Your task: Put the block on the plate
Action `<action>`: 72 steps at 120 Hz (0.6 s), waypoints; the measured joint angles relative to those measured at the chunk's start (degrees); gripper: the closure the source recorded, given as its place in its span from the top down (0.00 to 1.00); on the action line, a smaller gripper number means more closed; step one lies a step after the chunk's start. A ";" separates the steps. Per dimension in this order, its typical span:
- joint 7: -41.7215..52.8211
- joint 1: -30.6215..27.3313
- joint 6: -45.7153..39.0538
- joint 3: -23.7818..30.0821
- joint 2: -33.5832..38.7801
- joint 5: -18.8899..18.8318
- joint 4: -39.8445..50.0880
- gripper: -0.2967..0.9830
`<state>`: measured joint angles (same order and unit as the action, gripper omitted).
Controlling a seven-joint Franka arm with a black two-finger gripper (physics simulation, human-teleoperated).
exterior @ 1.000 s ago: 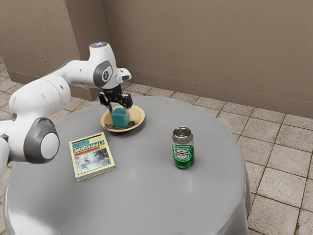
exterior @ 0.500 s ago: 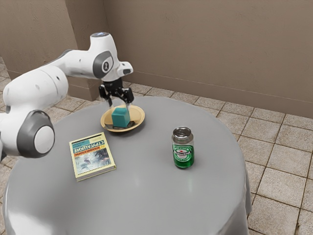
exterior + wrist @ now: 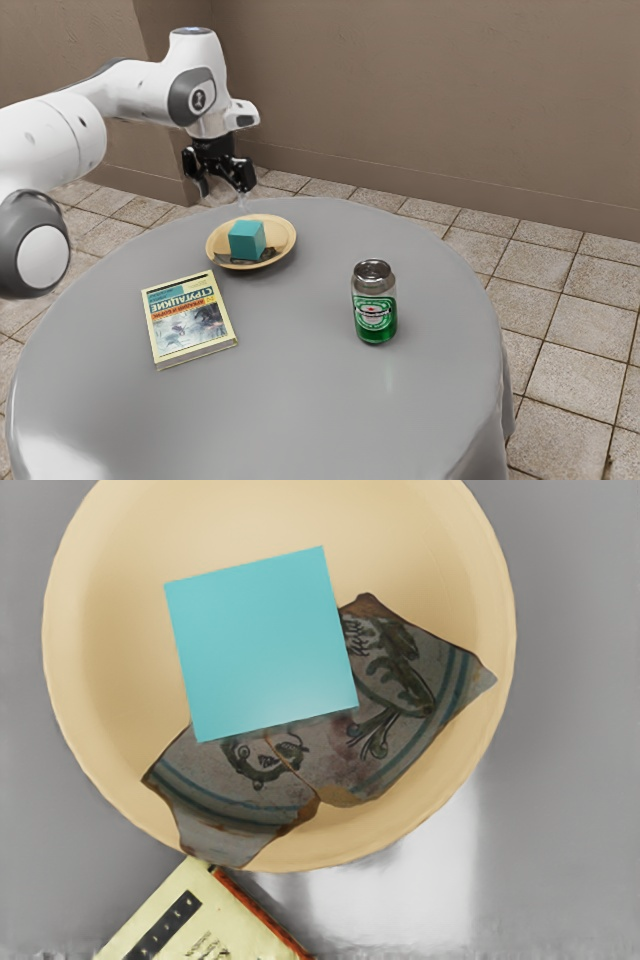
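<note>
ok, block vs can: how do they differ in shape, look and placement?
The block is a squared-off cube; the can is a taller cylinder. The block is plain teal, while the can is silver and green with a printed label. The block sits within the plate; the can stands upright directly on the table. Shared: neither is gripped by the hand.

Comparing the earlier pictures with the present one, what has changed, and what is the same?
My gripper has risen away from the block and shifted toward the exterior view's left; the jaws now stand open, clear of it. Whether they gripped it at first, I cannot tell. The block stayed on the plate; the book and can did not move.
</note>
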<state>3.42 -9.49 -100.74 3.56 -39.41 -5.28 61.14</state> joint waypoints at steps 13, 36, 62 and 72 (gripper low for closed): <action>0.17 -0.15 0.86 -0.05 3.61 -0.19 2.91 0.77; 0.56 -0.48 1.95 -0.42 10.26 -0.64 8.88 0.77; 0.96 -1.15 3.18 -1.78 19.52 -0.98 16.23 0.77; 1.09 -2.09 4.06 -2.26 23.21 -1.01 18.43 0.77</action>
<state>4.51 -11.58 -96.68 1.30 -16.20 -6.29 79.56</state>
